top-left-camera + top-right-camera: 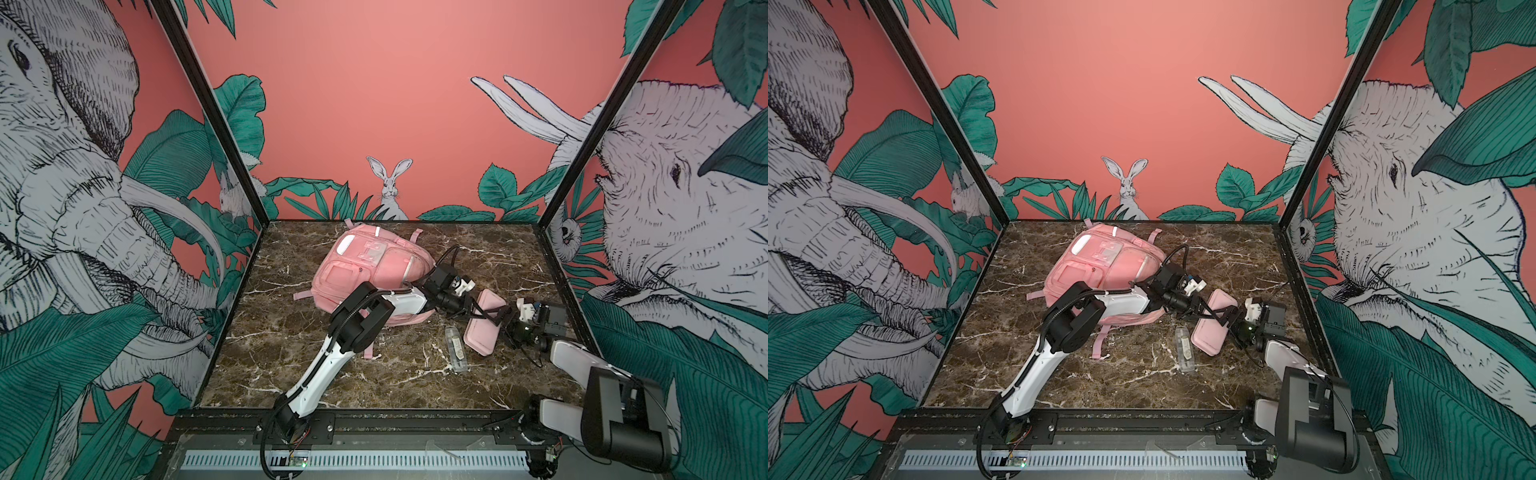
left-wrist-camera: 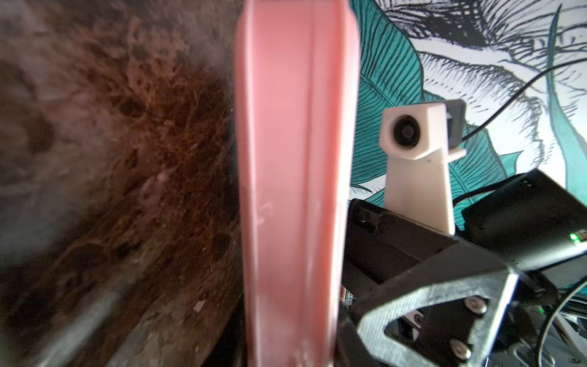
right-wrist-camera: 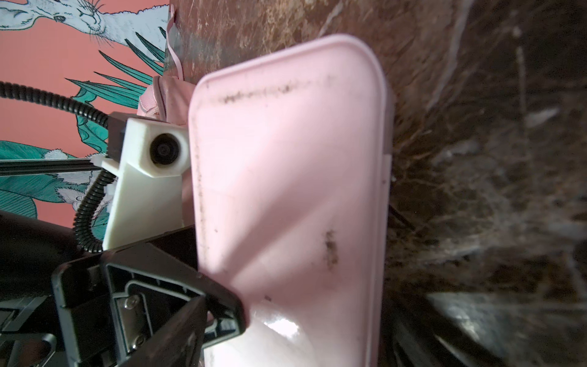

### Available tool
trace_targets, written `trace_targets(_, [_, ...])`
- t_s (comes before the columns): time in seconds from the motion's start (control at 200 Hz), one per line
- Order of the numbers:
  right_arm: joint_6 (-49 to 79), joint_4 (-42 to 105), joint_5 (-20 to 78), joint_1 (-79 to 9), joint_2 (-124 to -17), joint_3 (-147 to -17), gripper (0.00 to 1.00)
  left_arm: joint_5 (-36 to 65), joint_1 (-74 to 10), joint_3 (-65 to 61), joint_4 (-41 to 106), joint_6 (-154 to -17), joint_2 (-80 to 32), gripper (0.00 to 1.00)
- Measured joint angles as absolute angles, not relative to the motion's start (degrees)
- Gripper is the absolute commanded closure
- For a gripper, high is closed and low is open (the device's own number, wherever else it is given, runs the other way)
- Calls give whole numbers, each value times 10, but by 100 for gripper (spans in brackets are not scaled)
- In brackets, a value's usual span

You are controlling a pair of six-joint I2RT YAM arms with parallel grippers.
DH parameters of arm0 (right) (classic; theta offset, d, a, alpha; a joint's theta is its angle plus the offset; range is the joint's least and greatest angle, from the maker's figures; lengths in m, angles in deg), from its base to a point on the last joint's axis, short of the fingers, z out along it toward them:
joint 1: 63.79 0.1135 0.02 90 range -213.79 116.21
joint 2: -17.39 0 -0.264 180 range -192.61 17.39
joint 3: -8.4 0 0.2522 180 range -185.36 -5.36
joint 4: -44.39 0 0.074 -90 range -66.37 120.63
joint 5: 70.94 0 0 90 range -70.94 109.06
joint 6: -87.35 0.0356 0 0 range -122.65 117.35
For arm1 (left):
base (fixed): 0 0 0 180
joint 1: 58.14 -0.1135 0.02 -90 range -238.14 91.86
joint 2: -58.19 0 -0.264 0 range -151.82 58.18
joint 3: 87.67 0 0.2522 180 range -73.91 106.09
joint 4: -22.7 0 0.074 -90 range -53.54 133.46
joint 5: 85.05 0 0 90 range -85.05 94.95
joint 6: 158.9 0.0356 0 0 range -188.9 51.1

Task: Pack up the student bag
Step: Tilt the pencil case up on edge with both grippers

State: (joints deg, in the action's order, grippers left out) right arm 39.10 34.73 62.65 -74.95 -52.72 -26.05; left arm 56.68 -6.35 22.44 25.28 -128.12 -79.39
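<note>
pencil case (image 1: 481,336) on edge between left gripper (image 1: 484,312) and right gripper (image 1: 509,322), long axis front-to-back – backpack (image 1: 365,266) lies to its left, nearer the left gripper; the left grips it; whether the right does too, i cannot tell.

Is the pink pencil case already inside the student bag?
No, the pencil case is outside the student bag, right of it.

A robot lab test cell: black frame (image 1: 210,108), jungle-print walls (image 1: 395,83), a marble surface (image 1: 286,332), two arms (image 1: 320,370) bolted to a front rail (image 1: 395,426).
</note>
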Motion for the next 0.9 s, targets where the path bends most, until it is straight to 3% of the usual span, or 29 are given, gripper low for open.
trace_targets(0.41, [380, 318, 620, -779, -497, -263, 13, 585, -69, 215, 192, -1327, -794, 91])
trace_targets(0.9, [383, 324, 664, -837, -466, -269, 12, 610, -72, 216, 119, -1381, -793, 93])
